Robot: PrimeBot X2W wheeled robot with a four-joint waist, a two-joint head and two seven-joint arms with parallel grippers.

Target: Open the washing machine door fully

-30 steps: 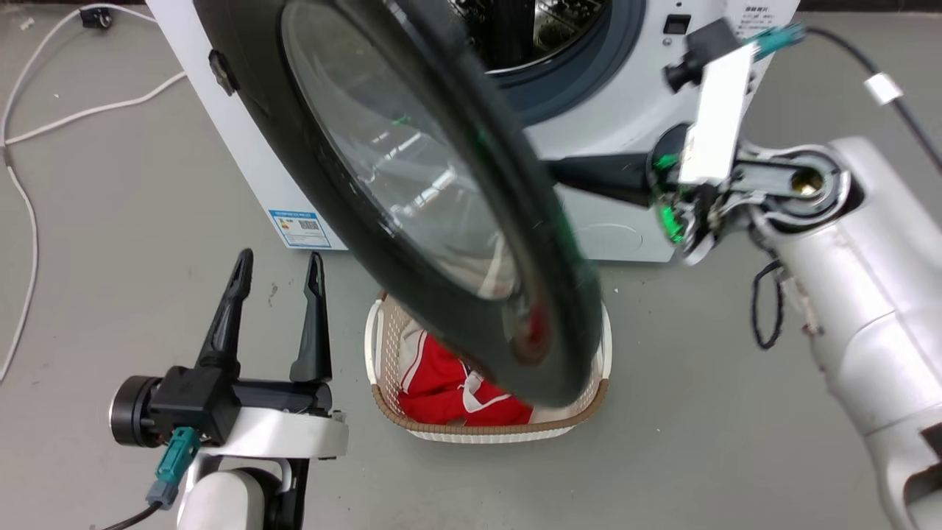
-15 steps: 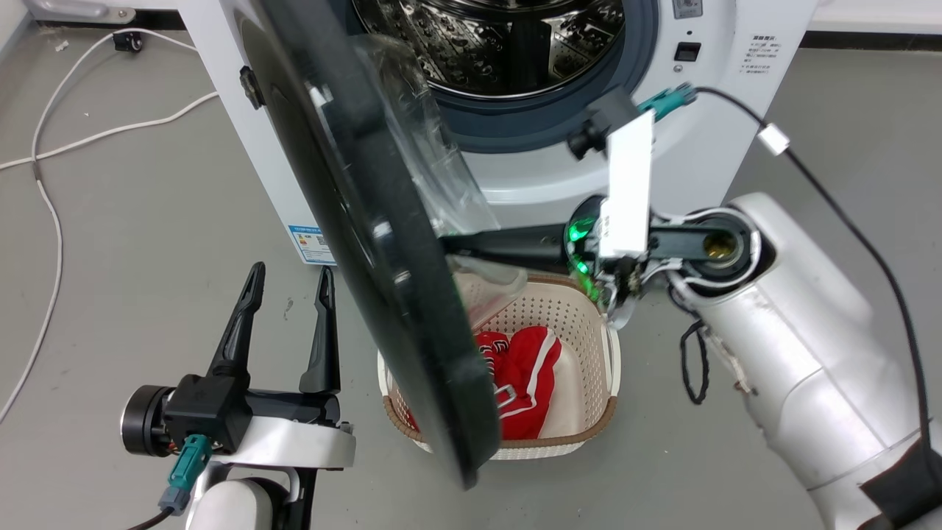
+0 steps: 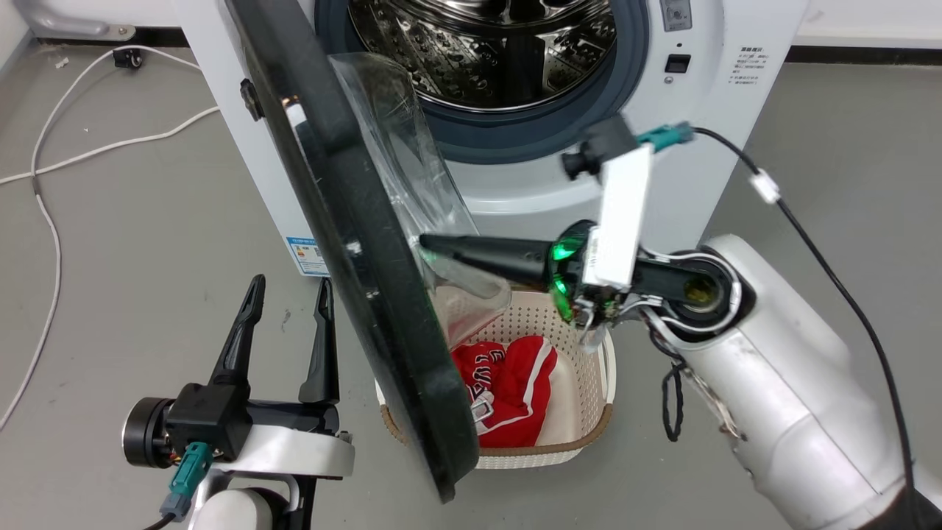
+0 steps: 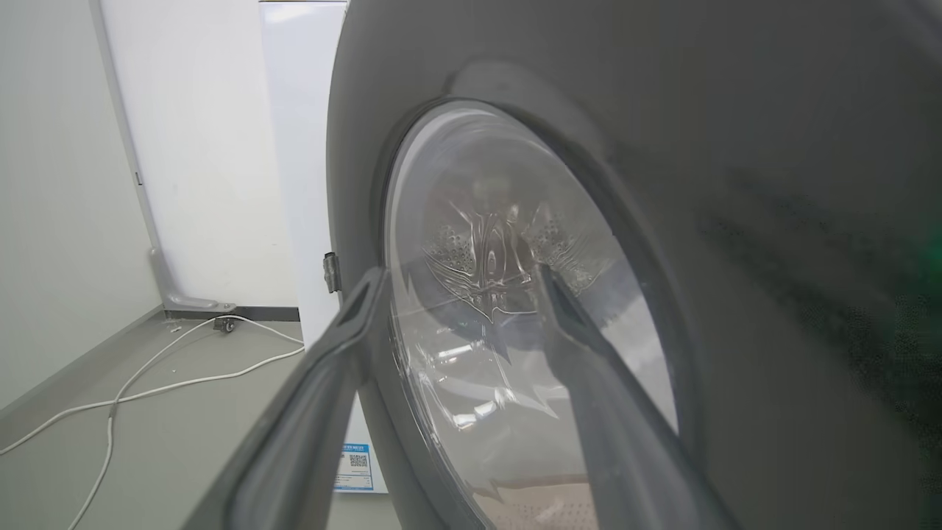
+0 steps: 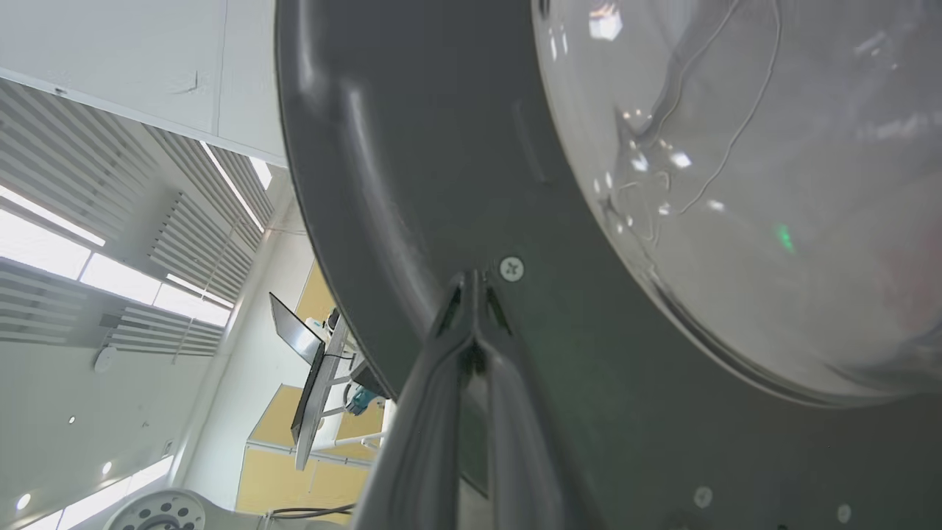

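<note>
Against the inside of the door (image 3: 397,346), right gripper (image 3: 425,241) pinched closed (tips just beside a screw (image 5: 511,269)); left gripper (image 3: 288,283) spread wide, empty, off the door.

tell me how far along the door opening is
Done: the washing machine door is unlatched and stands well off the front, so the steel drum is exposed. In hand: the right gripper, shut, has its tips against the door's inner face beside the glass. The door hangs over the basket, wide open; the left gripper is open, idle.
</note>
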